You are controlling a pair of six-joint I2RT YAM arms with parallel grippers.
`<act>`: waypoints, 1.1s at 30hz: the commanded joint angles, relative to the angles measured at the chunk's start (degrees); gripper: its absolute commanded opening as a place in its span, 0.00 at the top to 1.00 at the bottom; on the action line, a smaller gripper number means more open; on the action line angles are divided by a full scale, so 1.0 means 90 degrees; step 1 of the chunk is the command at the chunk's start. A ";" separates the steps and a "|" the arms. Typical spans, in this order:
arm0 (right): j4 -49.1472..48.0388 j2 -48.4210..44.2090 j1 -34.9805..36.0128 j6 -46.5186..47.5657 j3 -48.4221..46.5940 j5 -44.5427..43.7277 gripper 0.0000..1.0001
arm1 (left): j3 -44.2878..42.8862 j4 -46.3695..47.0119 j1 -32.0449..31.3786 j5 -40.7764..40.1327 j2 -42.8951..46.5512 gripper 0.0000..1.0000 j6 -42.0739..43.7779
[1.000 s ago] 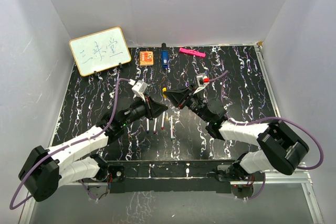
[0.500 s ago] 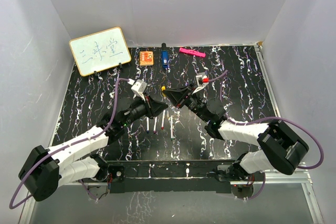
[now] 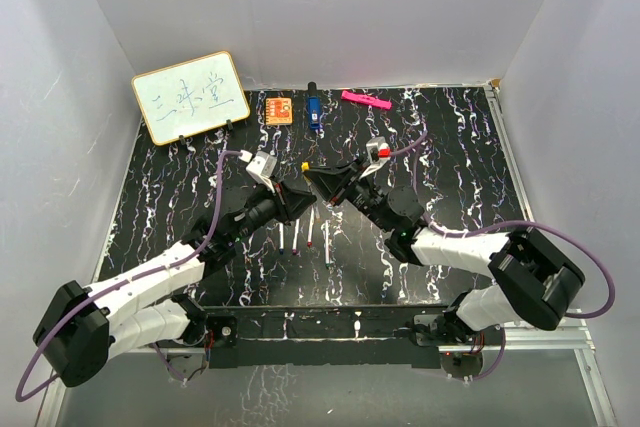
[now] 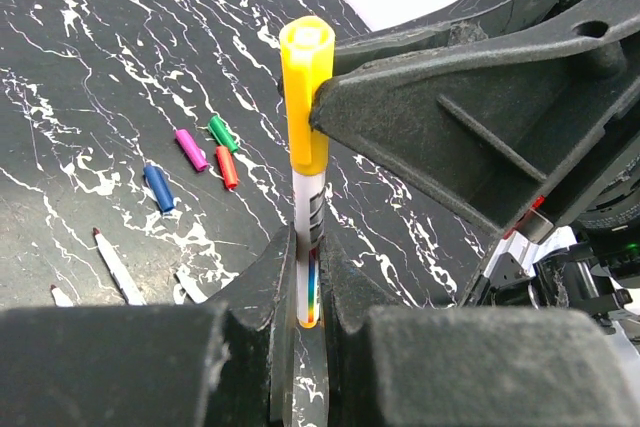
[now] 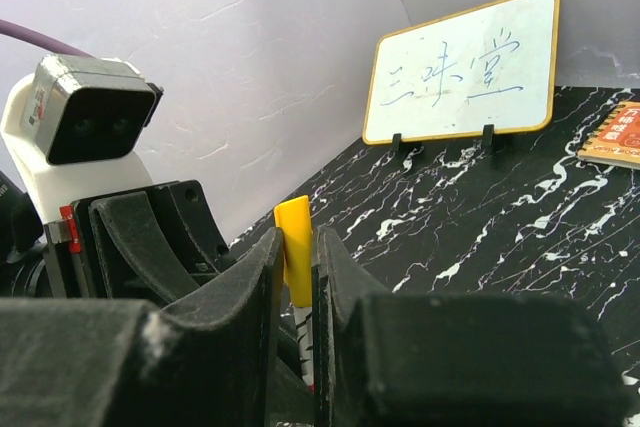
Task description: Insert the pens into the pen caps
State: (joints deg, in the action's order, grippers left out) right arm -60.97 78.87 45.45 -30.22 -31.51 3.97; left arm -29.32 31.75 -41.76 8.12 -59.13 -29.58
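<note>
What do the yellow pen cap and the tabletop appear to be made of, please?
Yellow pen cap: looks like smooth moulded plastic, opaque, with a soft sheen. Tabletop: black with white marble-like veining, yet flat and matt; probably a printed sheet or laminate rather than stone, though the look leaves that open.

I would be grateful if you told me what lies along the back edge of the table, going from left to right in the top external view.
whiteboard → orange square → blue block → pink bar
</note>
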 commanded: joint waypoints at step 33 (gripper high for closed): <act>0.1731 -0.0705 0.0448 0.1921 -0.1337 -0.2417 0.50 | -0.0099 -0.2330 0.0099 -0.1950 0.1189 1.00 0.0134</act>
State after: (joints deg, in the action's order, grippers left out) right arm -43.42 76.69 49.76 -19.35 -40.14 -7.81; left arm -29.45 17.30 -41.04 -2.87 -50.39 -28.62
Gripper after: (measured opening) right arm 0.400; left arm 0.058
